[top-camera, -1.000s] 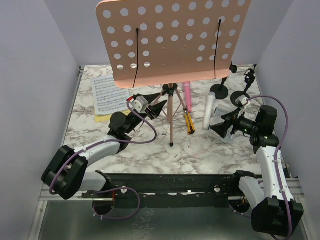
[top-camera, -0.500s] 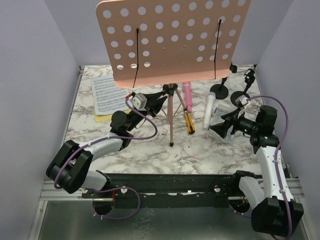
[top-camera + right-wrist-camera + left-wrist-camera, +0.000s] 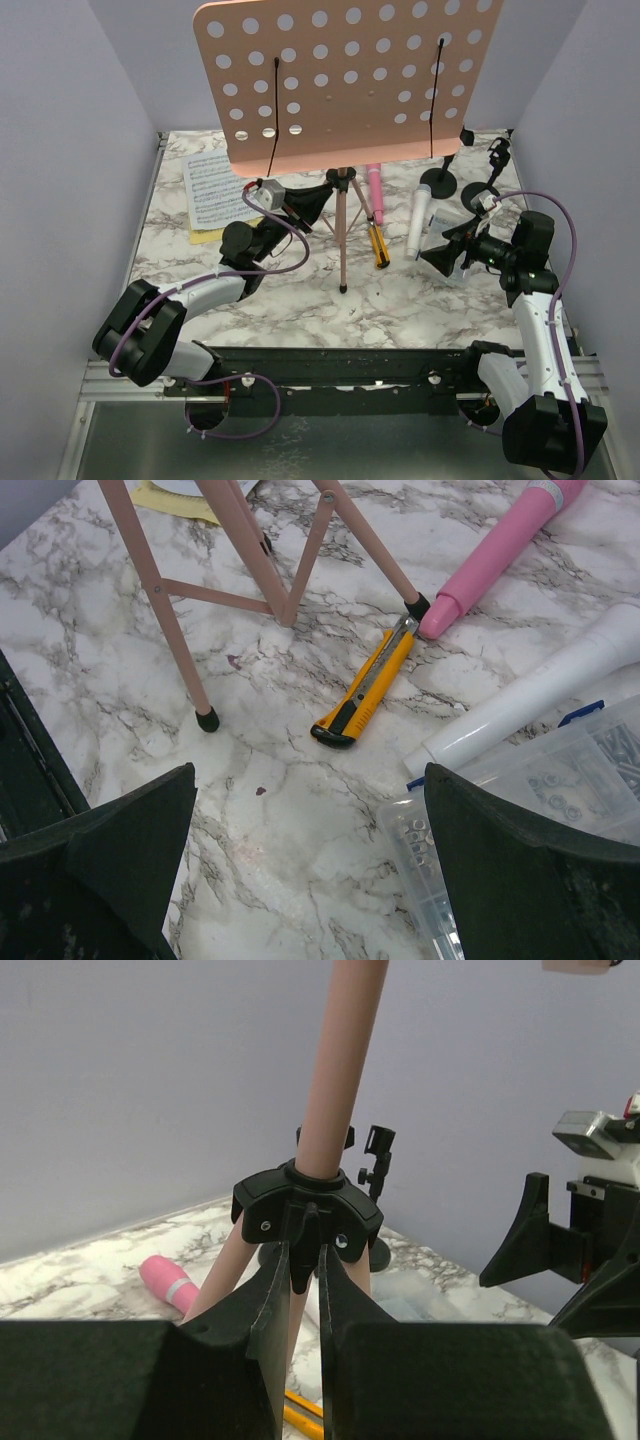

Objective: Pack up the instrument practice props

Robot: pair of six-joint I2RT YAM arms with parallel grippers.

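I can't read any word, number or brand from here. The nearest thing to text is the white page (image 3: 218,192) at ten o'clock on the table (image 3: 300,300): it carries rows of printed music staves, too small in the top view for me to make out a title or a single note. The cutter (image 3: 365,686) in the right wrist view shows plain yellow and black sides with no lettering I can tell. The box (image 3: 520,820) at five o'clock in that view shows no label.
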